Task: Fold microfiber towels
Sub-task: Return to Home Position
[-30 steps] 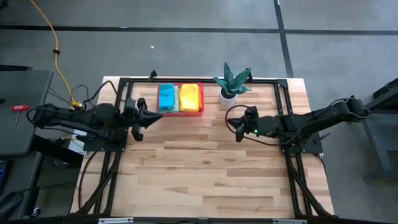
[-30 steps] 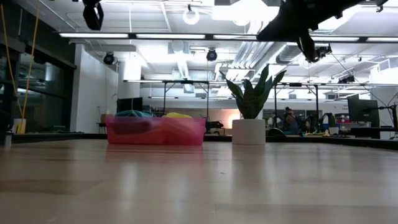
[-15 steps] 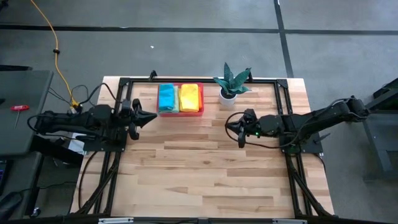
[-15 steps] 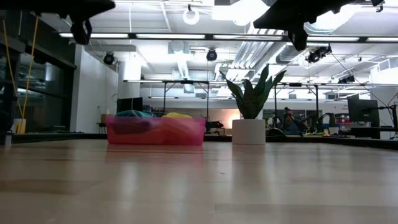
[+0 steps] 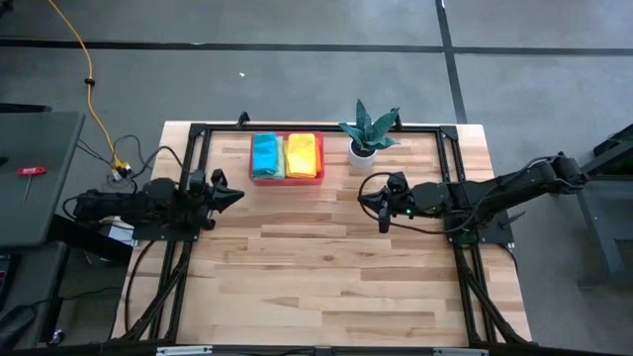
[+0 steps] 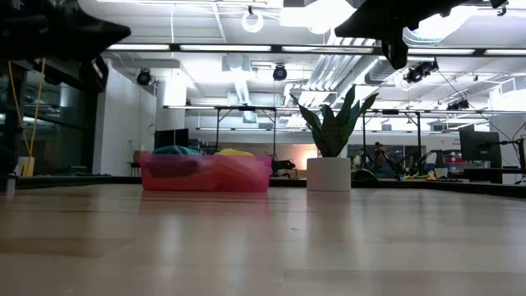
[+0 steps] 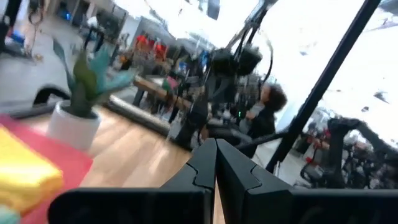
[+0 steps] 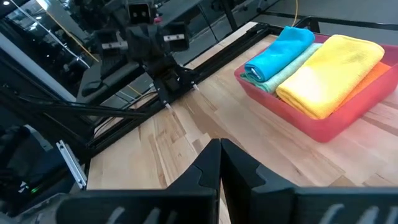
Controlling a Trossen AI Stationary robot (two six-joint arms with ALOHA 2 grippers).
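Plainly, both end effectors are empty. The left end effector (image 5: 235, 195) hangs over the left part of the bench (image 5: 326, 282), near the closer left corner of the pink tray (image 5: 287, 180). Its two fingers (image 7: 202, 165) are pressed together along their length and touch nothing. The right end effector (image 5: 382, 210) hangs above the bench near the potted plant (image 5: 369, 129), on the side toward the bench's middle, and its own two prongs likewise meet with nothing between them. The microfiber towels in sight lie folded in the tray at the bench's far edge. On the left side a teal towel (image 8: 280, 45) lies over a light green towel (image 8: 291, 64), and on the right a yellow towel (image 8: 329, 68) lies over an orange towel (image 8: 377, 73).
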